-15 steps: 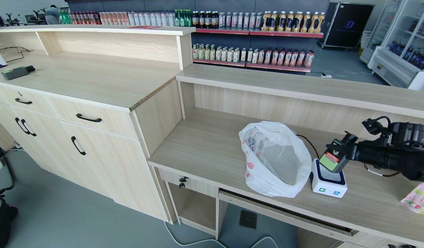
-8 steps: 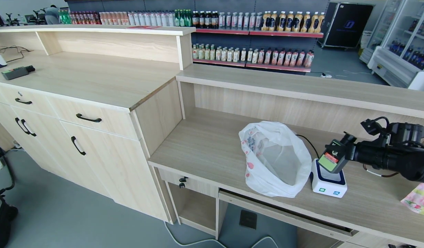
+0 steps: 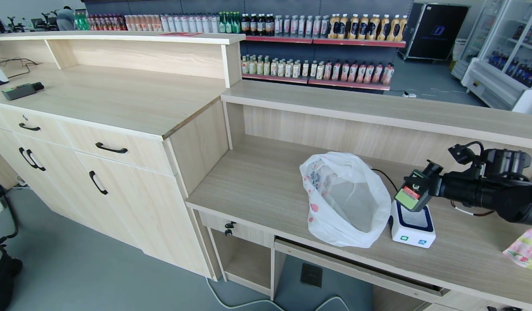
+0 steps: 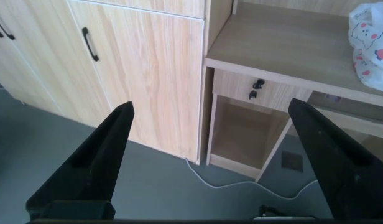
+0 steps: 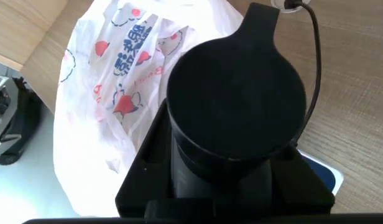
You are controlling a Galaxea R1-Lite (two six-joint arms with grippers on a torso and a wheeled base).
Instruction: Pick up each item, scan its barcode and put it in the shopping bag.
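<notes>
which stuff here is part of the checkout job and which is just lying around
Job: right gripper with the green-labelled item, scanner, shopping bag, probably the pink packet.
Lying about: grey handset on the higher counter, bottles on the shelves.

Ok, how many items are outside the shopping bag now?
2: a green box in the right gripper above the scanner, a pink packet at the counter's right end. Others may be hidden.
</notes>
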